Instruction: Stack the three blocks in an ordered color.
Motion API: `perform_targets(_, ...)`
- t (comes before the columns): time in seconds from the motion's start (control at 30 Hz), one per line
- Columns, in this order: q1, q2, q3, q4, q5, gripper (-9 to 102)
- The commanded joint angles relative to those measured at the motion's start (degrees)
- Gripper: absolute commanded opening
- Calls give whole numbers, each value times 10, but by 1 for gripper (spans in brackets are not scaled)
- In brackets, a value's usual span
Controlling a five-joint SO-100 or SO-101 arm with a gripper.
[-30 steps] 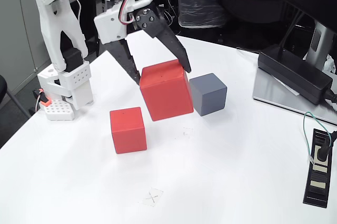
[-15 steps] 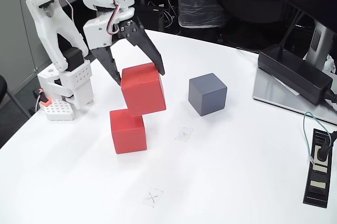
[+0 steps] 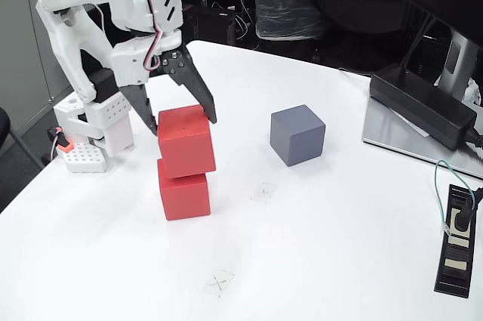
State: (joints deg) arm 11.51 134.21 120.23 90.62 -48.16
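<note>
The white table fills most of the fixed view, its far edge curving across the top. The white arm stands at the table's left edge on a white base. Its gripper, with two dark fingers pointing down toward the table, is clamped on the upper red block, one finger on each side of the block's top.

That upper red block is held just above the lower red block, in the left half of the table near the arm's base. The upper block is turned slightly relative to the lower one and overhangs it a little to the right. Being cubes, neither has a long axis.

The grey block stands alone on the table, well apart to the right of the red blocks, one vertical edge facing the camera.

A black power adapter lies at the table's right edge, and a black power strip lies near the near right corner.
</note>
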Motion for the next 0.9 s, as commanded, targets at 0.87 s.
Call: perform_targets(0.87,23,6,2,-2,-9,38)
